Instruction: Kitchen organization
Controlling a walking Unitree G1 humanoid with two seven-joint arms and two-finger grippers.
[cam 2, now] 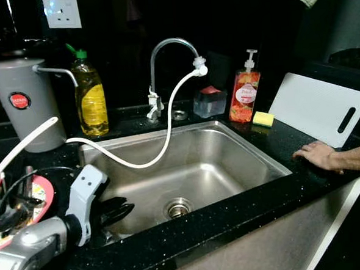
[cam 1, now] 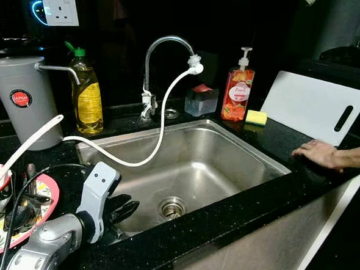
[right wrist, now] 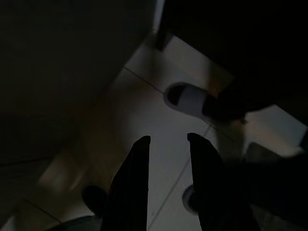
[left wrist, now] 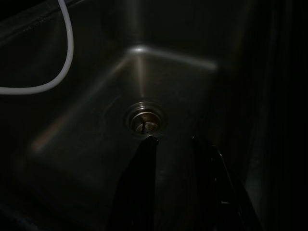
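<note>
I see the sink (cam 1: 229, 145) set in the middle of the black worktop (cam 1: 278, 138), its drain (cam 1: 171, 207) bare. My left gripper (cam 1: 125, 210) hangs over the sink's front left corner, fingers parted with nothing between them, pointing at the drain. A white hose (cam 1: 161, 133) loops from the tap (cam 1: 162, 47) at the back edge across the basin to the left. Along the back edge stand a grey canister (cam 1: 26, 98), a dish soap bottle (cam 1: 87, 95), a soap pump (cam 1: 237, 91) and a yellow sponge (cam 1: 256, 117). A white board (cam 1: 313, 105) leans at the back right corner. Plates (cam 1: 26, 212) pile at the left edge. A person's hand (cam 1: 319, 154) rests flat on the front right edge. My right gripper (right wrist: 168, 144) moves above floor tiles, fingers apart and empty.
</note>
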